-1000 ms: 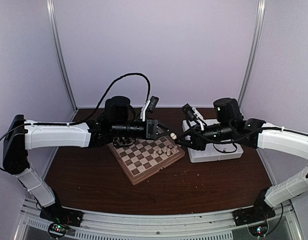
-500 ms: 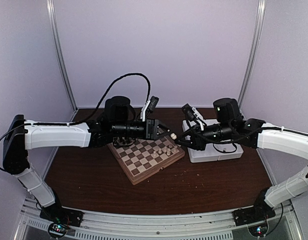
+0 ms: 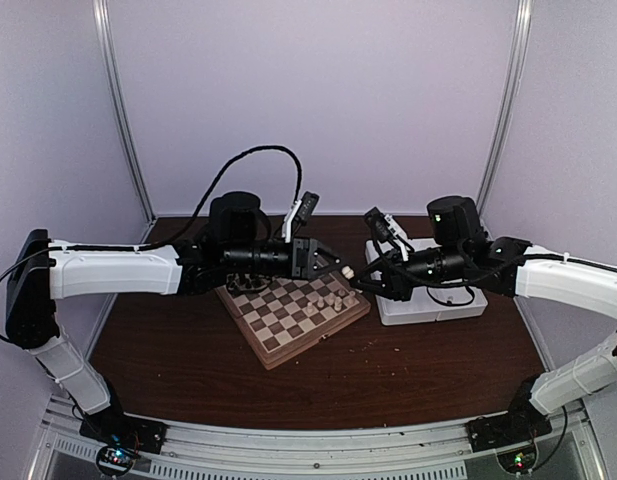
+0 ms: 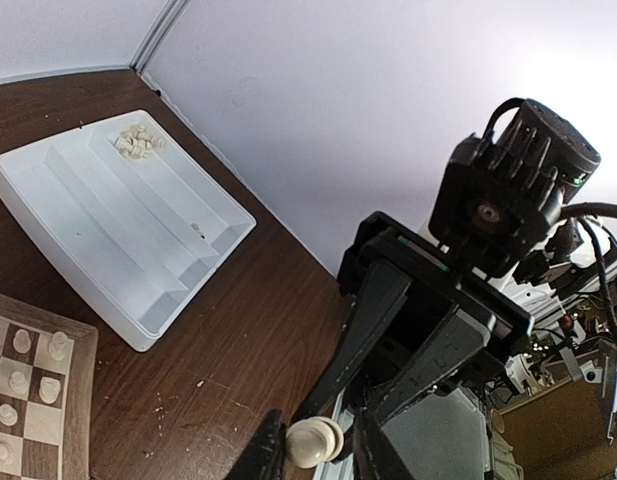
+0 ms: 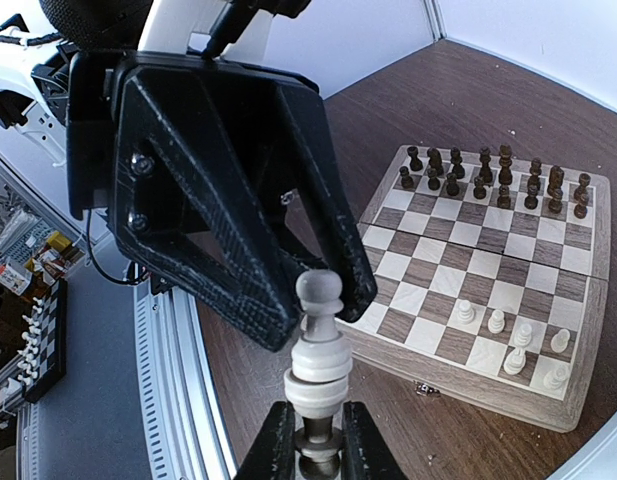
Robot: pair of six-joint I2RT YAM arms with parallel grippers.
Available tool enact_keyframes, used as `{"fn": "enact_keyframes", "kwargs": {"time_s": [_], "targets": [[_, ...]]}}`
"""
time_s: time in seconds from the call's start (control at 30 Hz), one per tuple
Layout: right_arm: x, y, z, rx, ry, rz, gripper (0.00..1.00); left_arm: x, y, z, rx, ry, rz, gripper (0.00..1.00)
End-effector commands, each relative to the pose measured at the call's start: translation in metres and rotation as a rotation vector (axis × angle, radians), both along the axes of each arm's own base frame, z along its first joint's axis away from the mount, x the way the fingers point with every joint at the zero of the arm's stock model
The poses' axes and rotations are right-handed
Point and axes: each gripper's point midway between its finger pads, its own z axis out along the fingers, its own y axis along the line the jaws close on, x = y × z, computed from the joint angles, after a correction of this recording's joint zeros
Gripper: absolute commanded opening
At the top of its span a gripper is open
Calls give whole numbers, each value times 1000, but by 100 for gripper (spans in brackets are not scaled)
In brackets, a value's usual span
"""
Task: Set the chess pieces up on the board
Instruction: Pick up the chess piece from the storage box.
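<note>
Above the right-hand edge of the board, between it and the white tray, the two grippers meet in mid-air over one cream piece.

The right gripper pinches this piece by its base, jaws pressed onto it, with the head pointing towards the left gripper. The left fingers flank the head. Whether they bear on it or stand just clear of it cannot be told.

Judgement: the step in hand is a hand-over from right to left.
- The left jaws should close squarely on the upper body, clear of the right fingertips, with the piece centred between the pads.
- The right jaws should let go only once that grip is firm.
- The arms should then part along the piece's own axis, so that it is not twisted.

A small rounded piece may pivot or drop onto the cream pawns standing below.

Against the earlier top views, both arms and the piece keep the same station. The left jaws appear to have shifted slightly around the head. Board and tray show no change.
</note>
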Motion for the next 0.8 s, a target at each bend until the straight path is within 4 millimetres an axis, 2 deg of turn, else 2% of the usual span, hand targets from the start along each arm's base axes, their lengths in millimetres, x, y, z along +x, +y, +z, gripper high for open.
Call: {"fn": "enact_keyframes", "kwargs": {"time_s": [0.0, 0.17, 0.23, 0.33, 0.5, 0.63, 0.77], "targets": [[0, 0, 4, 2, -22, -6, 15, -5, 0, 19, -55, -40, -17, 26], [0, 0, 4, 1, -21, -7, 15, -6, 2, 19, -52, -44, -16, 33], [0, 0, 3, 0, -20, -8, 15, -7, 3, 19, -52, -44, -15, 34], [0, 1, 2, -1, -19, -7, 15, -7, 4, 19, -52, -45, -14, 25], [1, 2, 3, 2, -15, -4, 15, -7, 6, 20, -53, -50, -6, 16], [1, 3, 2, 1, -14, -4, 15, -7, 7, 19, -47, -53, -3, 4], [3, 2, -2, -8, -11, -12, 15, -6, 10, 15, -23, -62, 7, 3]]}}
